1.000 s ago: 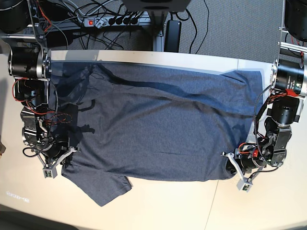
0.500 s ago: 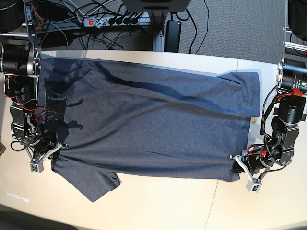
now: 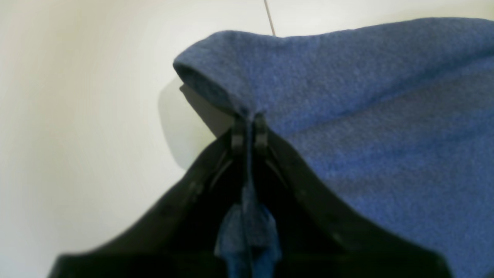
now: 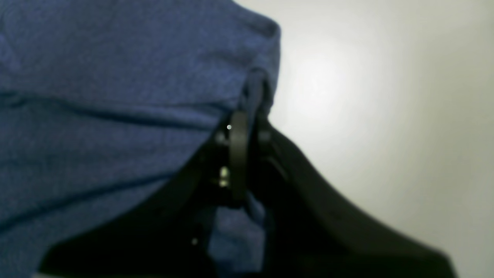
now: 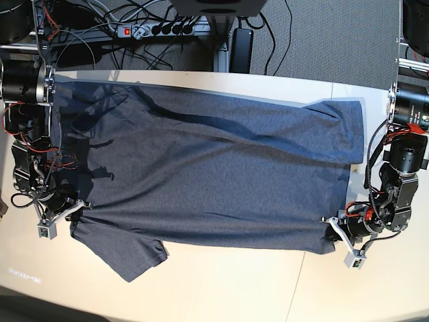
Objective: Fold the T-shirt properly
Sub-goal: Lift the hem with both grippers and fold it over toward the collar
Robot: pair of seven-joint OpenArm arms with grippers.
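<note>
Right now the T-shirt point(image 5: 208, 171) lies spread across the pale table point(image 5: 228, 288), its plain dark grey side up, stretched from the left edge of the base view to the right. One short sleeve point(image 5: 127, 255) sticks out toward the near left corner, resting flat on the tabletop. The left gripper point(image 5: 342, 236), at the near right of that view, is pinched tight on the shirt's near right corner; its wrist camera shows the jaws together with a tuft of cloth point(image 3: 247, 227) squeezed between them and the fabric rising just beyond the tips. The right gripper point(image 5: 67, 213), at the near left, is likewise clamped on the shirt's edge just above the sleeve, fabric bunched in its closed jaws. Between the two grips the near hem runs almost straight. Beyond the table's far side a power strip point(image 5: 157, 28) and cables lie on the floor.
</note>
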